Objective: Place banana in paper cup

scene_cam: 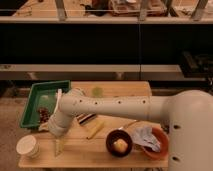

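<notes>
Banana (95, 129) shows as a pale yellow, nearly straight stick lying slantwise on the tabletop (85, 152), just below my arm (115, 106) and left of the dark bowl (120, 144). The arm reaches leftward across the tabletop with its wrist bent down, so the claw (59, 145) hangs low near the paper cup (27, 146); I cannot tell whether it is open or closed. A green tray (31, 107) sits far left, with shelving (100, 67) behind.

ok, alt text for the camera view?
A white robot arm reaches across a wooden table, its gripper low between the paper cup at the table's near left corner and the banana lying mid-table. A green tray, a dark bowl and an orange bowl sit nearby.
</notes>
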